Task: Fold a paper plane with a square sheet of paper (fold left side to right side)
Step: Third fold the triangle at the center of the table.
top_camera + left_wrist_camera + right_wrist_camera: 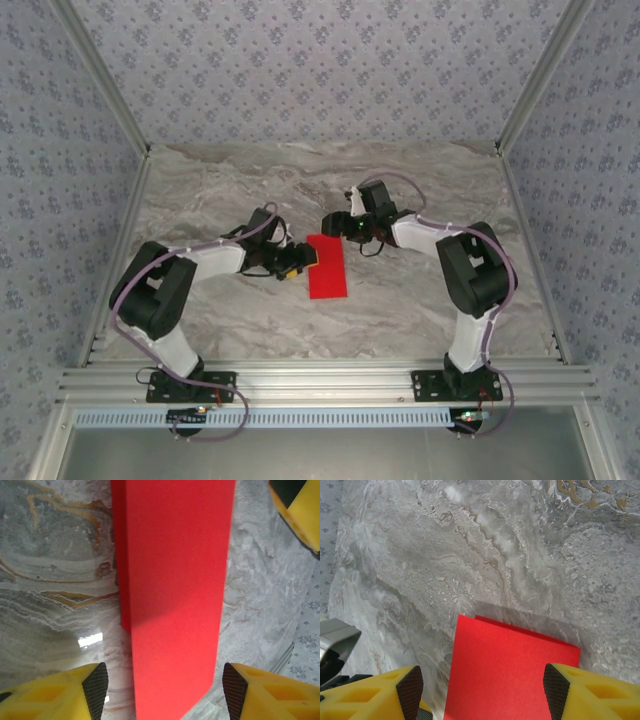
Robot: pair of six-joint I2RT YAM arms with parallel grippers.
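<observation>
Left gripper [165,692]: pads [96,687] stand apart, nothing clamped. The paper [175,595] runs between them, clear of the 9 o'clock pad and just beside the 3 o'clock pad.

Right gripper [482,692]: its pads are apart too, nothing pinched. One end of the paper lies flat between them, with its short edge toward 12 o'clock.

Paper: folded in half into a narrow red strip. There are two layers, slightly offset, and the lower one peeks out along the 9 o'clock long edge in the left wrist view. It lies flat on the table [200,190].

Top view: the strip is mid-table, long axis roughly 12 to 6 o'clock. The left gripper is at its 9–10 o'clock edge and the right gripper at its 12 o'clock end.
</observation>
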